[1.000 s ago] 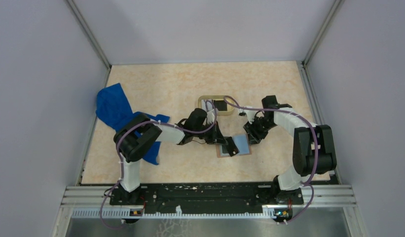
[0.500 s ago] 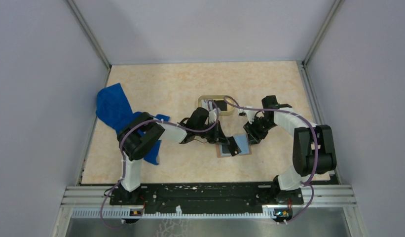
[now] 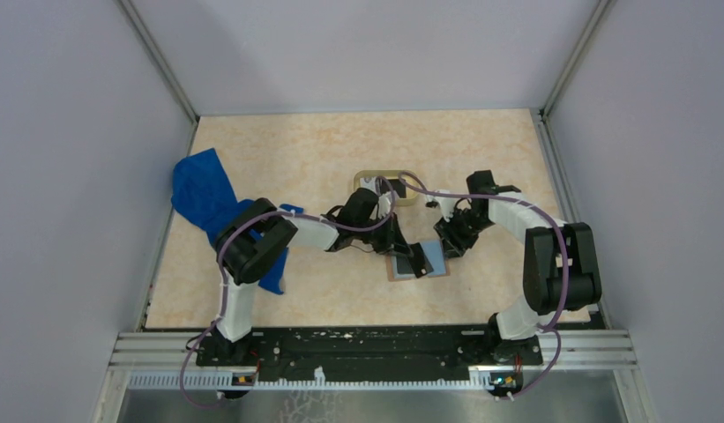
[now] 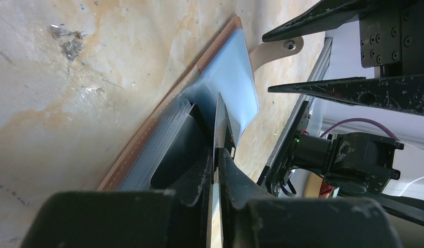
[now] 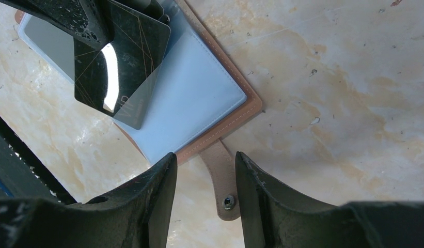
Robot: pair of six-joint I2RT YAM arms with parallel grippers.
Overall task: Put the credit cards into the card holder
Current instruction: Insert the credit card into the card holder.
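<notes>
**Black card right over the open holder**

The black card (image 5: 122, 67) sits tilted over the grey-blue inner face of the card holder (image 5: 194, 98), which lies open on the table (image 3: 296, 159). Left hand (image 4: 216, 160) pinches the card. Right hand (image 5: 204, 155) is spread apart, fingers either side of the holder's snap strap (image 5: 225, 191).

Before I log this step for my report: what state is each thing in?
Holder: open, flat, blue face up.
Black card: gripped edge-on, over holder.
Left gripper: shut on black card.
Right gripper: open, straddling strap.
Cloth: crumpled.
Tray: contents unclear.
</notes>
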